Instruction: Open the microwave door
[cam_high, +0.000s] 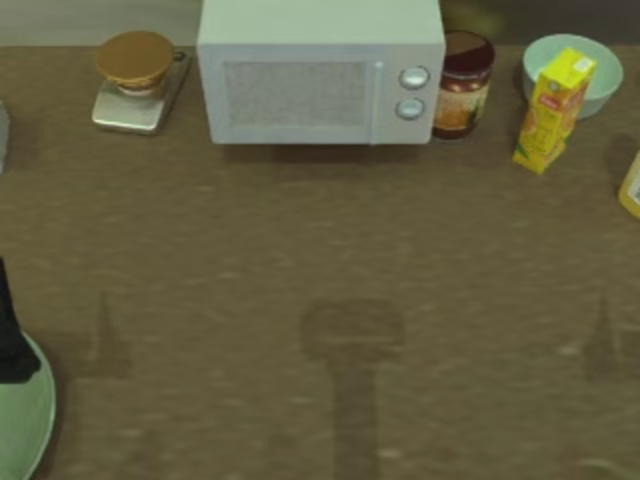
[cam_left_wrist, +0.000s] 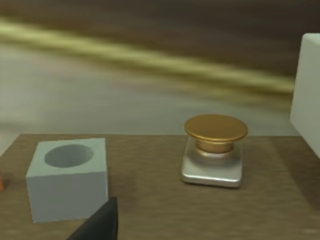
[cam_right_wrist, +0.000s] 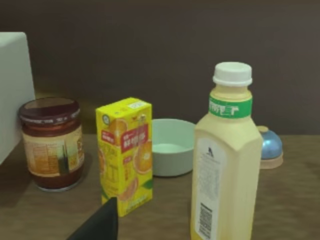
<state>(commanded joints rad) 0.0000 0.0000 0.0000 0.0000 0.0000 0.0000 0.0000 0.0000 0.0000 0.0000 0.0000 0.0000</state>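
Surface: brown wooden table (cam_high: 300, 260), streaked grain; dark wall behind.
Microwave (cam_high: 320, 68): far edge, centre; long axis running left to right; front facing the near edge.
Microwave door (cam_high: 292, 94): closed, flush; mesh window left of two knobs (cam_high: 412, 92).
Neighbours: scale (cam_high: 138, 82) left; jar (cam_high: 463, 84), carton (cam_high: 553, 108), bowl (cam_high: 590, 62) right.
Left gripper (cam_left_wrist: 97, 225): only a dark fingertip visible; open or closed, cannot tell.
Right gripper (cam_right_wrist: 97, 224): same, cannot tell.

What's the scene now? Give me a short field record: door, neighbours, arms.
door: shut, flush with microwave front
knobs: two, right of door
left of microwave: scale with brown round top
right of microwave: jar, carton, bowl
left arm: at table's left edge, far from door
right arm: out of top view
pincers: neither at microwave
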